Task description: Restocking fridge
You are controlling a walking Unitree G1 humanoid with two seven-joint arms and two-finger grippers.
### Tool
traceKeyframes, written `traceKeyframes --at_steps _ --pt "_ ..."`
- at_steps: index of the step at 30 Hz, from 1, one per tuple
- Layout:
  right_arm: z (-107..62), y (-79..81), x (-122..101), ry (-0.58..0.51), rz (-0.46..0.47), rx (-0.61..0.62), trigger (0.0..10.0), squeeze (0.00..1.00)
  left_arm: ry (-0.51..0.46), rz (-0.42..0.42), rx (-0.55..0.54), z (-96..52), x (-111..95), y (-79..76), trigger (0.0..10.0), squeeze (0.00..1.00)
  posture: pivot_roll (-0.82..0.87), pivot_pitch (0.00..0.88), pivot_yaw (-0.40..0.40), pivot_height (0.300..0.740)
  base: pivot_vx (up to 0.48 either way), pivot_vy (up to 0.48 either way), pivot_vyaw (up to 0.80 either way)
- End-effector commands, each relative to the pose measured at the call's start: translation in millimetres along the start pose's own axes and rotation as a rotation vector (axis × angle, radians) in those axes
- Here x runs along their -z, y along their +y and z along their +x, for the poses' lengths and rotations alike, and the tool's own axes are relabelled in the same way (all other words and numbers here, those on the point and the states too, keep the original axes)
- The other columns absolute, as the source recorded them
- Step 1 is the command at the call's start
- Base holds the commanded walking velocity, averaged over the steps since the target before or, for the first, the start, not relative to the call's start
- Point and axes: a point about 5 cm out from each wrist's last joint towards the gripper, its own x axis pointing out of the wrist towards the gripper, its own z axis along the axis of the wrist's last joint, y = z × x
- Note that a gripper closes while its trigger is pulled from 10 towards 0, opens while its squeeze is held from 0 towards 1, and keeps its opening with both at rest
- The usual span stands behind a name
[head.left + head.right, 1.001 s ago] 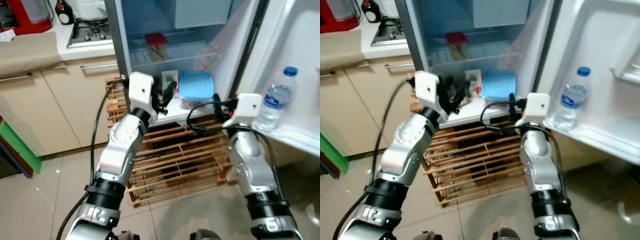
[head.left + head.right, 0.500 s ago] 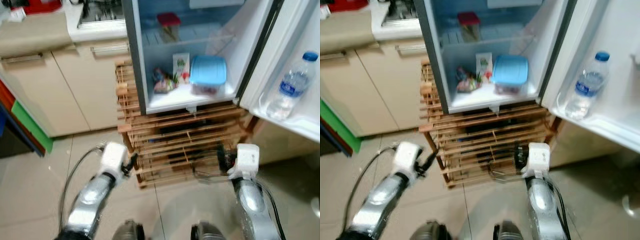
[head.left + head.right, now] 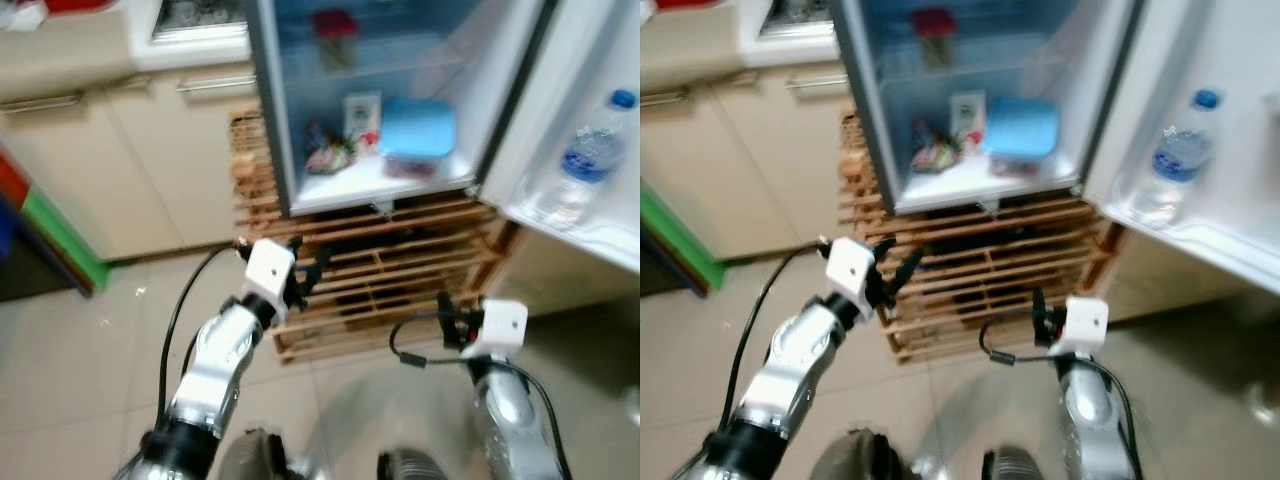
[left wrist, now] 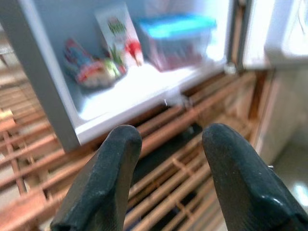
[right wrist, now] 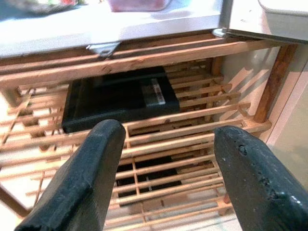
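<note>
Both pincers are empty, fingers apart: my left pincer (image 3: pixel 308 272) hangs before the slatted wooden rack (image 3: pixel 400 290), my right pincer (image 3: pixel 447 322) stays low. The open white fridge (image 3: pixel 390 185), still holding its blue-lidded plastic box (image 3: pixel 417 128), needs a next item.

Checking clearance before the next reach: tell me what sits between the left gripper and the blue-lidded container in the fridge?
In the left wrist view, past the open left gripper come wooden rack slats, then the fridge's white shelf edge, before the blue-lidded container.

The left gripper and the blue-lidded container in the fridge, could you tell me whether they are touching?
Apart. In the left eye view the left gripper hangs before the wooden rack, well below the blue-lidded container on the fridge shelf.
</note>
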Motion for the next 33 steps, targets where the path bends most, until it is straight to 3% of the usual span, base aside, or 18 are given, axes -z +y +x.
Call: traceKeyframes --at_steps 1,8,13,19,21,26,33 --pt "4.7 5.5 -3.1 -0.019 0.004 -0.001 10.0 0.0 -0.017 0.02 0.015 5.9 -7.6 3.8 10.0 0.0 -0.08 0.131 0.073 0.701 0.48 0.0 0.0" --pt "10.6 6.1 -10.0 -0.042 0.006 -0.002 10.0 0.0 -0.04 0.027 0.042 9.7 -14.5 0.7 10.0 0.0 -0.08 0.133 0.069 0.701 0.48 0.0 0.0" --pt "18.9 7.4 -17.1 -0.051 -0.003 -0.002 10.0 0.0 -0.074 0.091 0.105 15.5 -25.7 -5.0 10.0 0.0 -0.08 0.144 0.067 0.701 0.48 0.0 -0.34" --pt "31.1 3.8 -39.4 -0.125 -0.003 0.026 10.0 0.0 -0.097 0.101 0.091 18.2 -46.1 -2.6 10.0 0.0 -0.06 0.195 0.075 0.697 0.0 0.0 -0.07" --pt "38.4 6.5 -58.2 -0.182 -0.001 0.025 10.0 0.0 -0.105 0.085 0.092 15.3 -53.5 -2.4 10.0 0.0 -0.05 0.226 0.08 0.697 0.0 0.0 0.0" --pt "49.4 5.4 -81.5 -0.241 0.014 0.075 10.0 0.0 -0.066 0.068 0.085 11.5 -51.0 -4.5 10.0 0.0 -0.04 0.246 0.09 0.697 0.0 0.0 0.0" --pt "59.8 0.5 -97.0 -0.274 0.016 0.125 10.0 0.0 -0.032 0.039 0.095 3.8 -52.1 -11.8 10.0 0.0 -0.02 0.286 0.102 0.697 0.0 0.0 0.0"
